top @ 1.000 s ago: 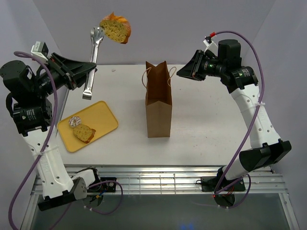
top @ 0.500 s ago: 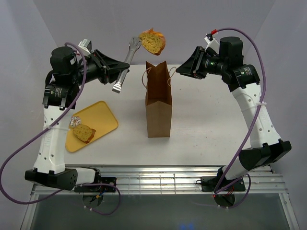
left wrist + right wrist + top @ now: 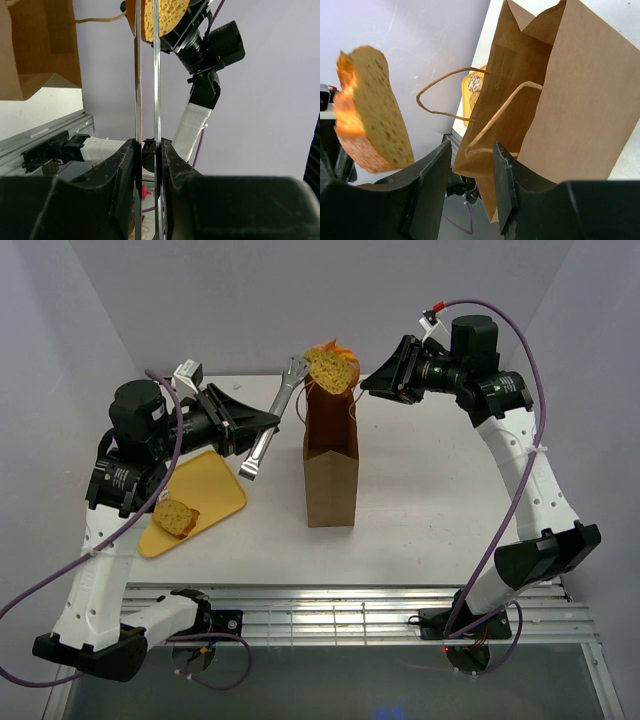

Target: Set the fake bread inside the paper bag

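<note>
my left pincer [image 3: 147,152] is clamped tight on the handle end of a pair of metal tongs [image 3: 272,420], both thin arms squeezed between my fingers. the far tips of the tongs grip a thick bread slice [image 3: 330,368], yellow crumb with a darker orange crust, and it hangs right at the open mouth of the paper bag [image 3: 331,465]. from above i can't quite tell whether the slice is touching the bag's rim or sitting just over it. the bag stands upright near the middle of the counter [image 3: 430,490], its top spread open and its two thin looped handles [image 3: 450,92] drooping toward me. my right pincer [image 3: 470,147] is up near the bag's top on the other side, fingers parted with nothing between them, and it faces the open mouth and the slice. a second bread piece [image 3: 175,517] lies on the yellow tray [image 3: 215,485] to the left of the bag, well apart from it.
</note>
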Tool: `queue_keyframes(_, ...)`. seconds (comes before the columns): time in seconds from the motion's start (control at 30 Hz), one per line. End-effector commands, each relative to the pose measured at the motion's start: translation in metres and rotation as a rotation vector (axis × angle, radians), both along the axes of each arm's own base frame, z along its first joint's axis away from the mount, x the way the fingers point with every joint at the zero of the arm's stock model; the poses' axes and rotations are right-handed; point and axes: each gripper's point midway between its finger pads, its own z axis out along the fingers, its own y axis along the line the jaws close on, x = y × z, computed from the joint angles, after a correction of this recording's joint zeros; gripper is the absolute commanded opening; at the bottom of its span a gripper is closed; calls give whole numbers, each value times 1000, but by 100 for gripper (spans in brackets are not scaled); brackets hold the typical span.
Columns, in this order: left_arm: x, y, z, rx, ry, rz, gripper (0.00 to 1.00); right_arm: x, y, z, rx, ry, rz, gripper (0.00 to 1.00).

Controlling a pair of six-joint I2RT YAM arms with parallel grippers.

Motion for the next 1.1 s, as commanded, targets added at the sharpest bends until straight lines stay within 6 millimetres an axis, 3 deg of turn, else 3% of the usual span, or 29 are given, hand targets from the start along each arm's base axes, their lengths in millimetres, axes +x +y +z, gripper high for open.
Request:
queue_keyframes(0.0, -12, 3, -2, -5, -9, 12, 3, 0, 13, 8, 34, -29, 43, 45)
queue_keyframes(0.17, -17, 4, -14, 7, 22, 14, 3, 5, 21, 4, 32, -30, 51, 42)
queue_keyframes(0.33, -18, 4, -24, 30, 42, 7, 6, 8, 23, 4, 32, -33, 52, 31)
queue_keyframes(0.7, -28, 7, -54, 69, 110, 1, 26, 7, 14, 11, 0, -69, 7, 24)
queue_keyframes(0.93, -26, 9, -54, 77, 96, 15, 43, 4, 12, 12, 1, -73, 9, 22)
queue_keyframes(1.07, -23, 9, -53, 88, 91, 22, 47, 2, 12, 11, -4, -75, 11, 22)
